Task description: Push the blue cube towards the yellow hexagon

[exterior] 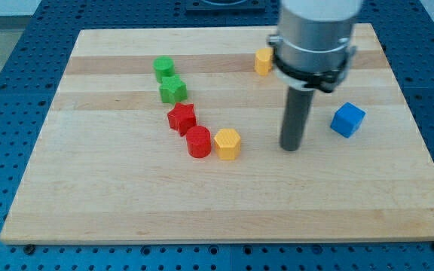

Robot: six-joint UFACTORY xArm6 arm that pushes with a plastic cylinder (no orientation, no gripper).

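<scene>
The blue cube (347, 120) sits on the wooden board (126, 203) at the view's right. The yellow hexagon (227, 143) lies near the board's middle, touching a red cylinder (198, 141) on its left. My tip (291, 147) is on the board between the two, to the right of the yellow hexagon and to the lower left of the blue cube, touching neither.
A red star-shaped block (181, 118) lies up-left of the red cylinder. A green star-shaped block (172, 90) and a green cylinder (163, 68) lie above it. A small yellow block (263, 61) shows at the top, partly behind the arm's body.
</scene>
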